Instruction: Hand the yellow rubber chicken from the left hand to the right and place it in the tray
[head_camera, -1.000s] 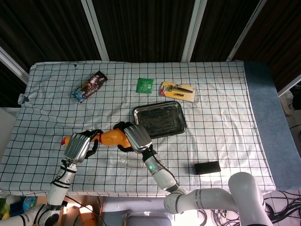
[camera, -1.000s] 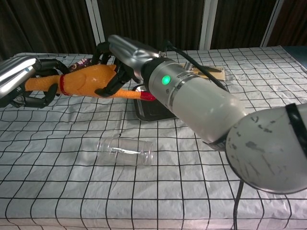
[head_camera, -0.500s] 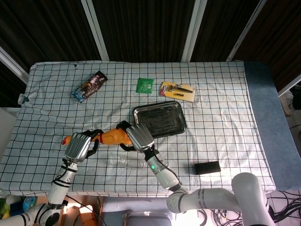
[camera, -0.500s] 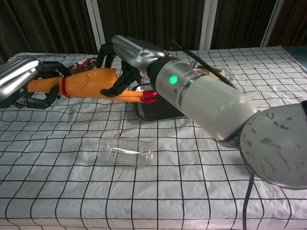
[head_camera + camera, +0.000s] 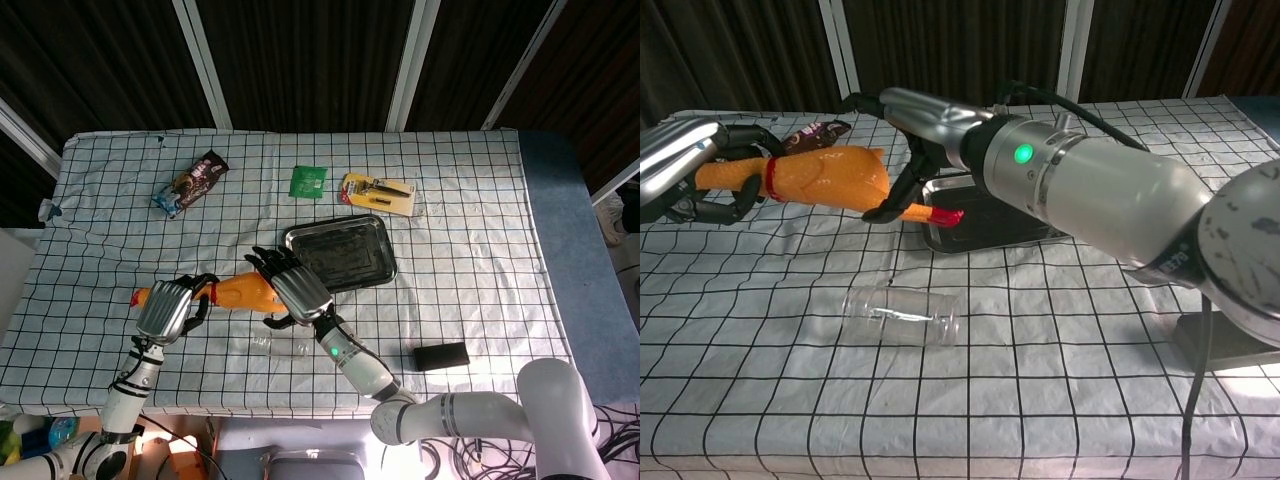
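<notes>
Your yellow rubber chicken (image 5: 825,178), orange-necked with red feet, hangs above the counter (image 5: 480,250). The left robot hand (image 5: 165,311) grips its neck; the right robot hand (image 5: 297,288), fingers spread, touches its body. The tray (image 5: 340,250) looks empty.

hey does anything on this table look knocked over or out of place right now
One thing: a clear plastic bottle lies on its side on the checked cloth, near the front edge, below the rubber chicken that the left hand holds. It seems empty, with no spill visible. The tray sits flat.
</notes>
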You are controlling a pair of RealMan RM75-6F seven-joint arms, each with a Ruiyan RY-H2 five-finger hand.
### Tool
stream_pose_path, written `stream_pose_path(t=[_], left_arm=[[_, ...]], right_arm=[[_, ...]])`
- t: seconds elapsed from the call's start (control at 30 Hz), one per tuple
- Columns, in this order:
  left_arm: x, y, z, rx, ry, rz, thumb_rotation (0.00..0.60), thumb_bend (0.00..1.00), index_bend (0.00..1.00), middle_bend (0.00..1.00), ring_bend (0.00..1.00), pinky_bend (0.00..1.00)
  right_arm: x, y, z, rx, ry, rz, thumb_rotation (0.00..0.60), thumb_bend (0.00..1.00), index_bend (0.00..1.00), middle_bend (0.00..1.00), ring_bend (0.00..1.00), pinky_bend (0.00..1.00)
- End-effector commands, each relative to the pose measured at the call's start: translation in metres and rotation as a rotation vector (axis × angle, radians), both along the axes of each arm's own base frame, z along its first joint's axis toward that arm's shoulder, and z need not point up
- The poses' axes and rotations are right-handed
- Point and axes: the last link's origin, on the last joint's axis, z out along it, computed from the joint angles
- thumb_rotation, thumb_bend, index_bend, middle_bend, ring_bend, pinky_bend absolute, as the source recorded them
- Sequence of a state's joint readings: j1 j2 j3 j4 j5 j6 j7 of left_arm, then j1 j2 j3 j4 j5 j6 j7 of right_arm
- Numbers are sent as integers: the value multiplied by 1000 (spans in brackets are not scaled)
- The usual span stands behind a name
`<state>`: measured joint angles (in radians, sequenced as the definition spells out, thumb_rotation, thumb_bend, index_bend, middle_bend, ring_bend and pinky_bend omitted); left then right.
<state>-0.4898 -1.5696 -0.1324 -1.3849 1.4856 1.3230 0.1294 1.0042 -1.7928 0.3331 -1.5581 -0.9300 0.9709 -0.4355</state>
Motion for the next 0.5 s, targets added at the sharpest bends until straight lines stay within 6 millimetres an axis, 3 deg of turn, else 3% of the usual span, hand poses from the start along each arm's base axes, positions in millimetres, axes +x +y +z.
stream_pose_path(t=[0.03, 0.27, 0.33, 0.4, 0.5], left_arm=[[0, 0, 0, 2, 2, -1, 600, 765, 691, 788, 568, 818], [2, -2, -2, -9, 3, -8, 600, 764, 691, 788, 568, 818], [5, -4, -4, -15, 1, -16, 600, 764, 691, 788, 568, 818], [7, -5, -5, -20, 2, -22, 600, 764, 691, 788, 568, 817], [8, -5, -5, -20, 5, -22, 600, 764, 691, 788, 568, 817]], right_arm=[[0, 0, -1, 13, 5, -2, 600, 87, 0, 0, 0, 0], [2, 1, -11, 23, 12, -21, 600, 89, 0, 2, 0, 0], [5, 2, -15, -3, -2, -23, 600, 90, 42, 71, 29, 50], [8, 5, -19, -25, -12, -14, 600, 92, 209, 222, 155, 259], [13, 8, -22, -81, -45, -1, 600, 130, 535, 449, 450, 627]])
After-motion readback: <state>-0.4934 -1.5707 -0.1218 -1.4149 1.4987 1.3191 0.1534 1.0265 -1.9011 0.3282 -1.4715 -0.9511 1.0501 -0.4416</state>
